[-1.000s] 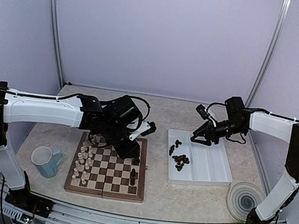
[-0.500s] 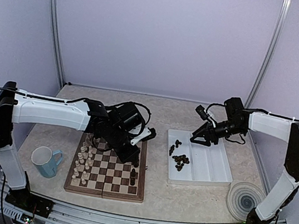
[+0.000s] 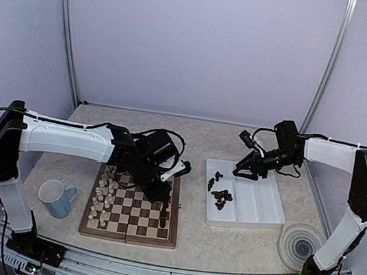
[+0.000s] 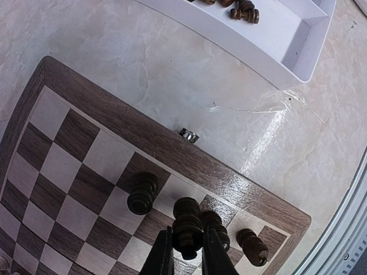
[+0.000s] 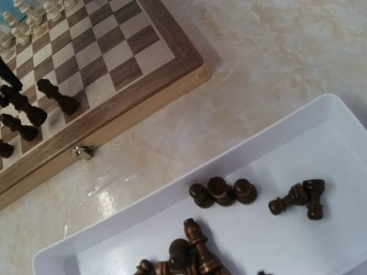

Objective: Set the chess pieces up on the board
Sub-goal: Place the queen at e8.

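Note:
My left gripper [image 3: 161, 193] hangs over the right edge of the board [image 3: 127, 236], shut on a dark chess piece [image 4: 188, 226] held upright between its fingers [image 4: 162, 252]. Just below it, three more dark pieces [image 4: 142, 193] stand on the squares along the board's border [image 4: 114, 109]. My right gripper [image 3: 244, 169] hovers open above the far left part of the white tray [image 3: 259, 208], with nothing in it; its fingers do not show in the right wrist view. Loose dark pieces [image 5: 222, 192] stand and lie in the tray [image 5: 172, 192].
Cream-white pieces [image 3: 102, 198] fill the board's left columns. A light blue mug [image 3: 57, 198] stands left of the board, and a round ridged disc [image 3: 300, 245] lies at the near right. The board's metal clasp [image 5: 83, 152] faces the tray.
My left gripper, still holding its piece, has come down slightly over the board's right edge. The right arm has barely moved.

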Controlling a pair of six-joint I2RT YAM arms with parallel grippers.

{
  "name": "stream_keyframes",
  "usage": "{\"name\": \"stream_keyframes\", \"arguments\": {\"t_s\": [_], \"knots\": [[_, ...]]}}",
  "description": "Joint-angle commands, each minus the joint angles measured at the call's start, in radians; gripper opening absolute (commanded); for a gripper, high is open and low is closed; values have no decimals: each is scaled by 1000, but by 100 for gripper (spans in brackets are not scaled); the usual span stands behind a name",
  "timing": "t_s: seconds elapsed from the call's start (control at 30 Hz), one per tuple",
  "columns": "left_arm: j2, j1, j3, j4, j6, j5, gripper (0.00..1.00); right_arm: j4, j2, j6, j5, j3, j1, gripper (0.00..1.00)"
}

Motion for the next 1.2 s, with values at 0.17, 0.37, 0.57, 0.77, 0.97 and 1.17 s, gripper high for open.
{"name": "stream_keyframes", "arguments": {"t_s": [0.17, 0.37, 0.57, 0.77, 0.97, 1.17], "knots": [[24, -9, -3, 17, 4, -18, 10, -18, 9, -10, -17, -5, 9, 54], [32, -9, 1, 21, 2, -12, 12, -20, 16, -11, -19, -2, 12, 54], [43, -8, 7, 22, 2, -13, 13, -21, 21, -13, -20, -2, 14, 54], [46, -9, 11, 18, 2, -21, 23, -22, 24, -14, -20, -2, 15, 54], [38, -9, 25, 10, -5, -10, 29, -29, 27, -16, -20, 2, 15, 54], [-15, -9, 52, -2, -17, 13, 40, -47, 29, -30, -16, 12, 15, 54]]}}
